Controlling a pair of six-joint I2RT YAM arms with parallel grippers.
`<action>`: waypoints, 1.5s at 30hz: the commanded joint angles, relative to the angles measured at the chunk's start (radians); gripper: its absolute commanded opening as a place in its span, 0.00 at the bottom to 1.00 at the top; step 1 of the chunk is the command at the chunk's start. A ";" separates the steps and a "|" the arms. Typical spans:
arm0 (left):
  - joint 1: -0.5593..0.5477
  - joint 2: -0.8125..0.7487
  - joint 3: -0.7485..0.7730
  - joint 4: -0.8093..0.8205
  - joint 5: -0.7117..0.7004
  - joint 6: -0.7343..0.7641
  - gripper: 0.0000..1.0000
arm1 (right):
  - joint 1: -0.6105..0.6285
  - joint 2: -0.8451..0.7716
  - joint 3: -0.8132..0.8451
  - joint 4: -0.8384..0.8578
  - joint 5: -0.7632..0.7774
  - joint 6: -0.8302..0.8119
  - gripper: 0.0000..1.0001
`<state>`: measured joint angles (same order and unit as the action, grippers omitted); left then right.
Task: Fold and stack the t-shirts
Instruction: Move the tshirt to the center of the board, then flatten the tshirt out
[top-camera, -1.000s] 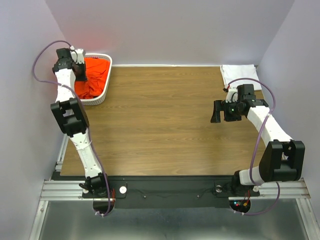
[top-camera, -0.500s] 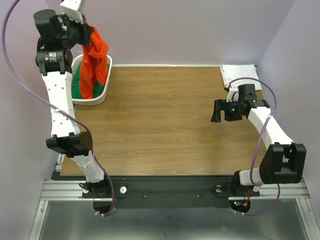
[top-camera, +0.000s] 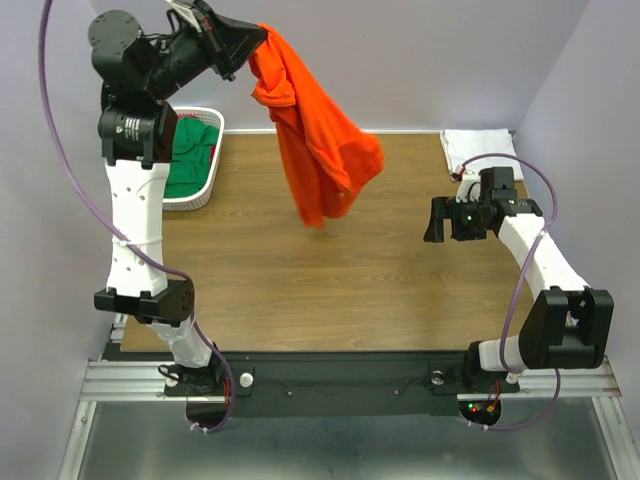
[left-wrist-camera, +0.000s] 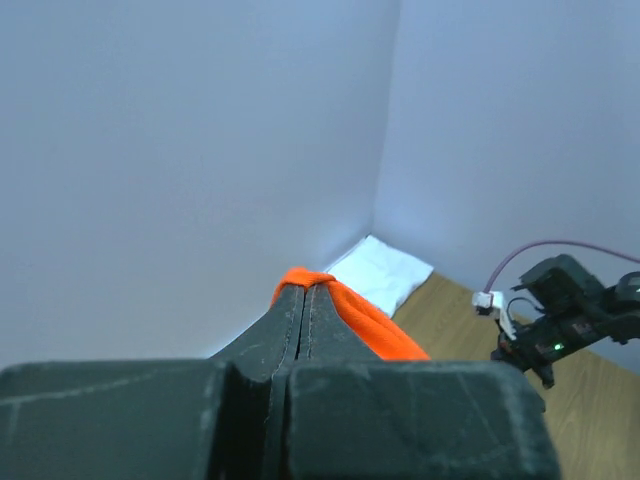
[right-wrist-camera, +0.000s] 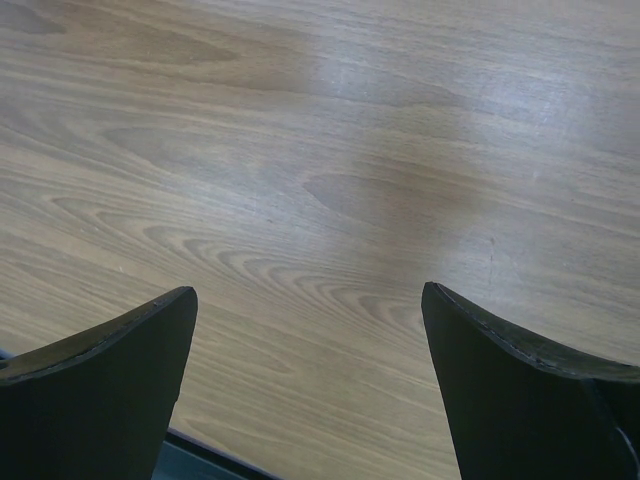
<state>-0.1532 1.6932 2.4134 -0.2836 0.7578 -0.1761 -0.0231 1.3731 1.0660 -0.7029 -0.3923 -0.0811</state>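
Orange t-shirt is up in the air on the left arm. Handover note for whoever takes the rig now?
Grippers: the left gripper has its fingers shut on the orange t-shirt, held high. The right gripper is open and empty over the table, right side.
Things: the orange t-shirt hangs bunched above the table. The green t-shirt lies crumpled in the white mesh basket, far left corner. The white t-shirt lies flat at the far right corner and looks folded.
Done: orange is out of the basket; white possibly folded.
Left: spread and fold orange, then green and the red one under it, then stack all four.
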 joint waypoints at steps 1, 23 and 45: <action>0.087 -0.093 -0.063 0.219 0.133 -0.186 0.00 | -0.014 -0.042 0.057 0.033 0.004 0.007 1.00; 0.209 -0.145 -1.132 -0.253 -0.073 0.690 0.66 | 0.023 0.116 0.008 -0.075 -0.180 -0.143 0.75; -0.381 0.025 -1.284 -0.011 -0.350 0.794 0.75 | 0.226 0.405 -0.005 -0.020 -0.235 -0.129 0.42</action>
<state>-0.5034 1.6966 1.1419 -0.3580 0.4519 0.6010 0.1905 1.7580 1.0466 -0.7444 -0.6151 -0.2111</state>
